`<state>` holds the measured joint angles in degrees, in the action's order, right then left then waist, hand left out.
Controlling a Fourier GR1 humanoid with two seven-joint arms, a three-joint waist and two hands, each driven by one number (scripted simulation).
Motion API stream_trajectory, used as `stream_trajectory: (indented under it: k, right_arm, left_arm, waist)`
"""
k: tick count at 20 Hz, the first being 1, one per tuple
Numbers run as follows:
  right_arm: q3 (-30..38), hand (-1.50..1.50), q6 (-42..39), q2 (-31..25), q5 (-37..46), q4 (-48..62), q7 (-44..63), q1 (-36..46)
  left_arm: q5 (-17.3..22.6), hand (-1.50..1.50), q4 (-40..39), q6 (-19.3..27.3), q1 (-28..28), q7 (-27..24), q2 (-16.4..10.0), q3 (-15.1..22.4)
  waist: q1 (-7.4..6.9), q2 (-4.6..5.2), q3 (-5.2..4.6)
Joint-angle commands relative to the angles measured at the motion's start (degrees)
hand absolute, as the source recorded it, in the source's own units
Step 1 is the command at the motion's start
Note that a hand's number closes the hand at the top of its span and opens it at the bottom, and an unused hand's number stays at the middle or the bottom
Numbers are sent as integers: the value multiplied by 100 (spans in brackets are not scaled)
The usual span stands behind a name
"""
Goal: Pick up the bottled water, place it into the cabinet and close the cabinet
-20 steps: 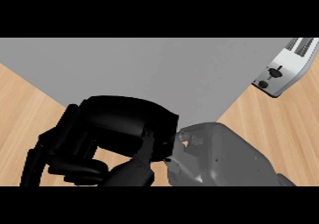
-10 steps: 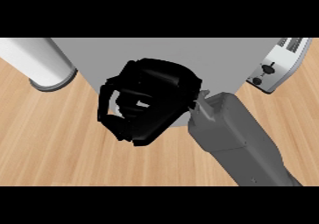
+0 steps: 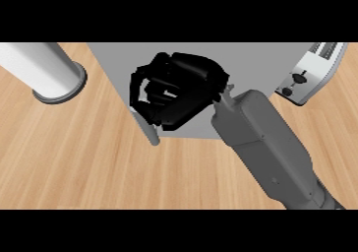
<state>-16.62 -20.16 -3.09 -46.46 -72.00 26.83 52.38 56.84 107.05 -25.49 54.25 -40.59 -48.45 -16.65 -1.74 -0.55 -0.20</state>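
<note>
White and stiff-looking, a large cylinder (image 3: 37,66) stands on the wooden counter (image 3: 80,167), left of the grey cabinet (image 3: 262,64) and well apart from our right hand (image 3: 178,88), whose fingers curl above the cabinet around nothing we can see. We judge the unseen bottled water light, smooth, slippery; wrap its mid-body.

My right hand (image 3: 178,88) covers part of the grey cabinet (image 3: 262,64). The view's top edge cuts off the cabinet, the white cylinder (image 3: 37,66) and the toaster (image 3: 313,74).
</note>
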Motion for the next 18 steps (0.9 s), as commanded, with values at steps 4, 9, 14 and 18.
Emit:
stream_trajectory:
  k: [4, 9, 14, 18]
  right_arm:
    - [651, 150, 151, -193, 611, 681, -617, 747]
    - [855, -150, 550, -222, 1011, 790, -981, 1003]
    - [969, -150, 866, -250, 1212, 760, -1036, 1183]
    - [906, -150, 995, -94, 1288, 731, -1010, 1247]
  left_arm:
    - [0, -150, 174, -263, 22, 173, 213, -86]
    - [-130, -150, 198, -67, -249, 284, 258, -14]
    - [-270, -150, 115, -242, -287, 293, 341, 25]
    - [-367, -150, 194, -67, -595, 461, 354, 163]
  waist:
    - [-31, 75, 21]
    - [-28, 97, 18]
    - [-64, 84, 13]
    - [17, 92, 11]
